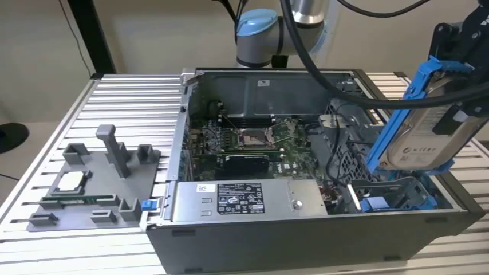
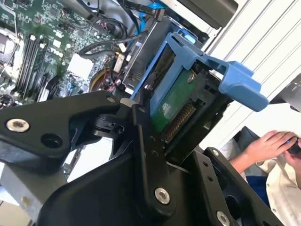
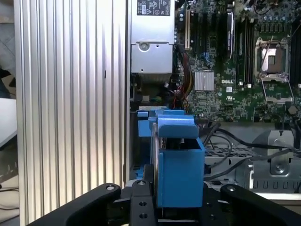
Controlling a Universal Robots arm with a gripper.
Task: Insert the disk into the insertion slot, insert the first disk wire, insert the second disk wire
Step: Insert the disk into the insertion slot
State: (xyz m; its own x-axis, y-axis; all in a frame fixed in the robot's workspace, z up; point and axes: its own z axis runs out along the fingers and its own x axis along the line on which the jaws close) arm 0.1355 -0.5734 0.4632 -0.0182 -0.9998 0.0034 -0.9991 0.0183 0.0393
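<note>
Black claw (image 2: 175,129) linkages fill the foreground in both wrist views, with the jaws pressed against opposite faces of the disk (image 2: 178,101) and pinching it by its bright blue carrier. In the second wrist view the disk's green circuit board and a row of connector pins face the camera, and a blue handle tab juts from the carrier's far end. In the first wrist view the carrier is seen end-on, rising between the two black fingers (image 3: 141,202).

In the exterior view the disk (image 1: 424,123) hangs in the air, tilted steeply with its labelled silver face outward, over the end of the open computer case (image 1: 306,240) at the exterior view's right. It is not seated. The insertion slot (image 1: 386,192), a grey bay with blue tabs, lies just below the disk's lower edge; whether the two touch cannot be told.

Inside the case are a green motherboard (image 1: 252,140) and a grey power supply (image 1: 244,200) with a white label, set along the near wall. Black cables (image 1: 344,86) sweep from the robot arm (image 1: 260,28) toward the claw.

The case stands on a slatted aluminium worktop (image 1: 130,103); a grey fixture tray (image 1: 91,189) lies on it at the exterior view's left. A person's hand (image 2: 270,141) shows beyond the worktop in the second wrist view.
</note>
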